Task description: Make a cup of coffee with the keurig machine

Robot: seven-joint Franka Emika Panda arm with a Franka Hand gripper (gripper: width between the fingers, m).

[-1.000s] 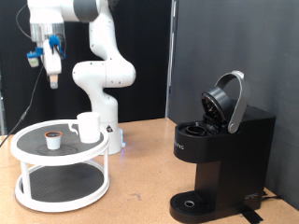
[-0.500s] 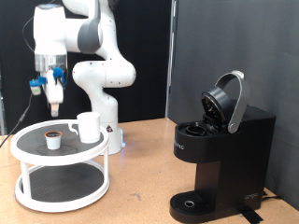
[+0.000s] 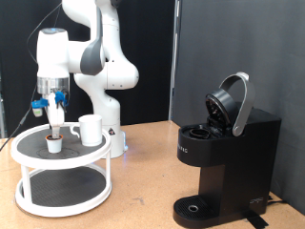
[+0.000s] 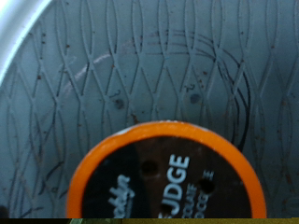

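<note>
My gripper (image 3: 55, 126) hangs straight down over the top shelf of a white round two-tier stand (image 3: 29, 181), at the exterior view's left. Its fingertips are just above a small coffee pod (image 3: 54, 143) with a dark top. In the wrist view the pod (image 4: 163, 177) shows at the bottom middle, with an orange rim and a black lid with lettering, on grey mesh; the fingers do not show there. The white cup (image 3: 91, 130) stands on the same shelf beside the pod, towards the exterior view's right. The black keurig machine (image 3: 224, 162) stands at the right with its lid (image 3: 232, 103) raised.
The arm's white base (image 3: 105, 86) rises behind the stand. The stand's lower shelf (image 3: 62, 189) holds nothing that shows. The wooden table (image 3: 143, 191) lies bare between stand and machine. A black curtain hangs behind.
The gripper has come straight down, from high above the stand to just over the pod. Cup, pod and machine have not moved.
</note>
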